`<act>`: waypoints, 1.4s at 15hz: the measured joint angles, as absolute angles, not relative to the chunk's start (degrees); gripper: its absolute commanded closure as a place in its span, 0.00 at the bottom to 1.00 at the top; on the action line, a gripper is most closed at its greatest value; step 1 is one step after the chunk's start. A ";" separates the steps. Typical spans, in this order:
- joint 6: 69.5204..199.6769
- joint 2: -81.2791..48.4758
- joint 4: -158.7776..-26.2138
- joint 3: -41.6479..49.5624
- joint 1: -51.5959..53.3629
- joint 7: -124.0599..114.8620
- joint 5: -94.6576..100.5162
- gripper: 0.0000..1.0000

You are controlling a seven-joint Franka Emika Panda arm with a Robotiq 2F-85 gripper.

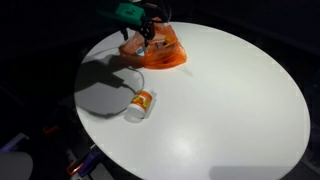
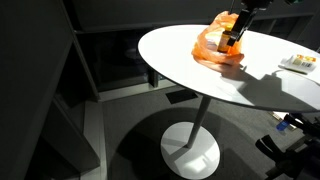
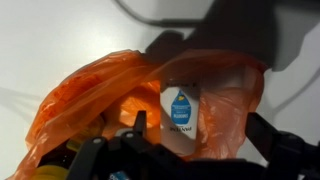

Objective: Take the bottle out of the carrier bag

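Note:
An orange plastic carrier bag (image 1: 162, 54) lies on the far part of the round white table (image 1: 230, 110); it shows in both exterior views (image 2: 210, 48). In the wrist view the bag (image 3: 90, 90) is open, with a white bottle (image 3: 181, 108) bearing a blue drop label inside it. My gripper (image 3: 200, 128) is open, with its fingers on either side of the bottle and a fold of bag. In both exterior views the gripper (image 1: 148, 36) (image 2: 232, 40) is low over the bag's mouth.
A small container with a yellow and white label (image 1: 140, 104) lies on its side on the table near the edge, apart from the bag; it also shows in an exterior view (image 2: 300, 62). The surroundings are dark floor, with the table's pedestal base (image 2: 190, 148) below.

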State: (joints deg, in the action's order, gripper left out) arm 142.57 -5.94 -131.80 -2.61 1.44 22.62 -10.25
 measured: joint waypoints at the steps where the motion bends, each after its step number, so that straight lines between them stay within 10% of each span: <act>1: 143.19 -6.77 -131.77 -2.80 1.43 23.91 -11.02 0.00; 5: 145.03 -9.99 -131.39 -3.42 1.11 27.58 -12.74 0.04; 14: 145.77 -13.89 -128.93 -4.75 -0.51 29.00 -12.77 0.76; 21: 145.63 -11.69 -128.32 -4.75 -0.61 28.29 -11.47 0.76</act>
